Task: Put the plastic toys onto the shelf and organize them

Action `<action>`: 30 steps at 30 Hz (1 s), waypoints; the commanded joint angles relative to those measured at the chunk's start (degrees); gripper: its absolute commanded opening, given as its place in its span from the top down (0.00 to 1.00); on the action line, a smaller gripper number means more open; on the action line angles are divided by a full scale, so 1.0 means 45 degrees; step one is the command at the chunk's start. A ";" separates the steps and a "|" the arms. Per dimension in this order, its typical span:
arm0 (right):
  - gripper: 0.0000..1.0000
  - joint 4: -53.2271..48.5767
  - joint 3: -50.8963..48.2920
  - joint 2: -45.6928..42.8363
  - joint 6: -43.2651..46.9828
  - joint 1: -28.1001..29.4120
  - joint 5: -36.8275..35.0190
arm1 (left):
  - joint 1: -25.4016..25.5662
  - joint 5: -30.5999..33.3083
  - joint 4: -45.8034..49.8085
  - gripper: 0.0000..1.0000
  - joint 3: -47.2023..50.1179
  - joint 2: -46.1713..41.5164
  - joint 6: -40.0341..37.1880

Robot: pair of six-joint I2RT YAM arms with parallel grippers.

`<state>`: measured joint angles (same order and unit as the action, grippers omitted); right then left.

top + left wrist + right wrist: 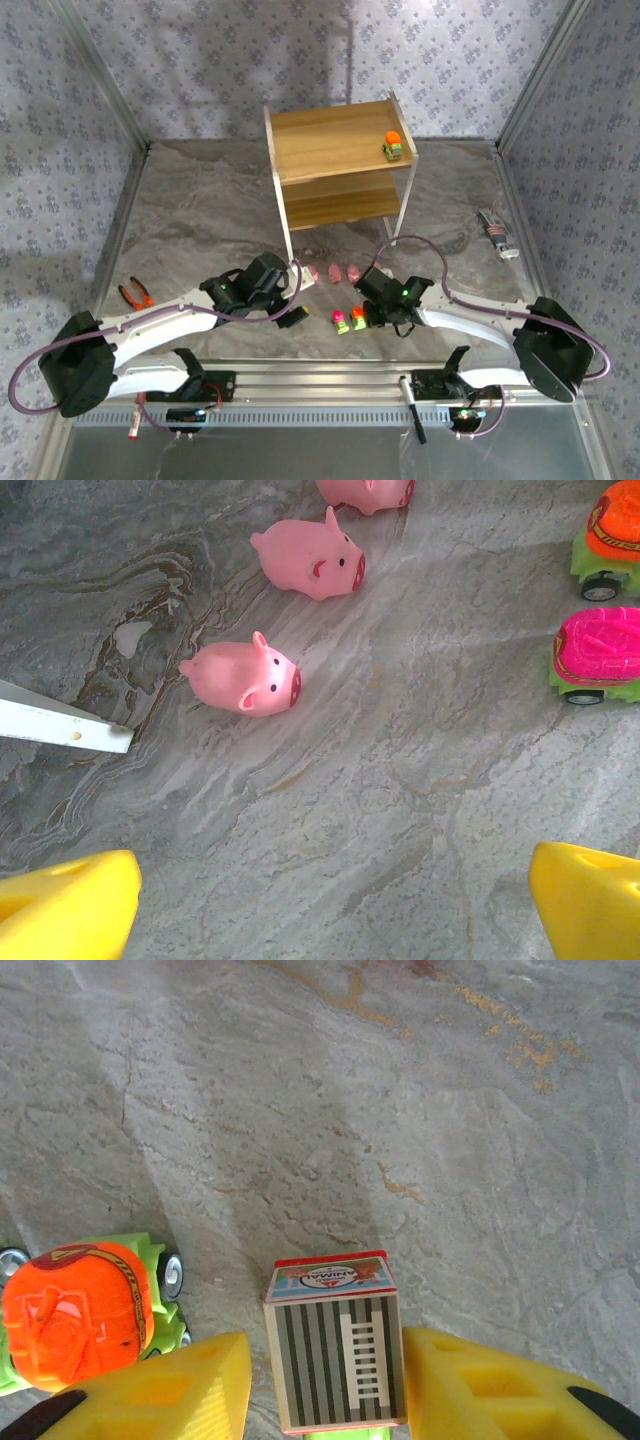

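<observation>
Right gripper (328, 1350) in front of the shelf (330, 140), yellow fingers (180, 1390) narrowed onto both sides of a striped-top car (340, 1320). Just beside it, on the left arm's side, an orange-top car (85, 1315) and a pink-top car (341, 321) on the table (200, 200). Left gripper (335, 865) spread wide, nothing between its fingers, low before the shelf's left post. Four pink pigs (245, 680) in a row between grippers and shelf. On the shelf's upper board, near its right edge, a second orange-top car (393, 146). Pliers (135, 293) well off to the shelf's front left.
</observation>
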<state>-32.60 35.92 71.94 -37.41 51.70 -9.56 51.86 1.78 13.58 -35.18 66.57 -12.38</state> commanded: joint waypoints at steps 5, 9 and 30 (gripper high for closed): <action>0.57 -0.0152 0.0219 0.0149 0.0688 -0.0236 0.0055 | -0.0015 -0.0141 0.0218 0.00 -0.0229 0.0086 0.0118; 0.59 -0.0284 0.0352 0.0181 0.0812 -0.0292 0.0050 | -0.0020 -0.0142 0.0223 0.00 -0.0228 0.0082 0.0115; 0.74 -0.0875 0.0703 0.0110 0.0991 -0.0259 -0.0187 | 0.0000 -0.0161 0.0168 0.00 -0.0206 0.0071 0.0153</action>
<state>-34.15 37.71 72.44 -33.34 50.59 -9.61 51.86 1.78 13.58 -35.18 66.57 -12.38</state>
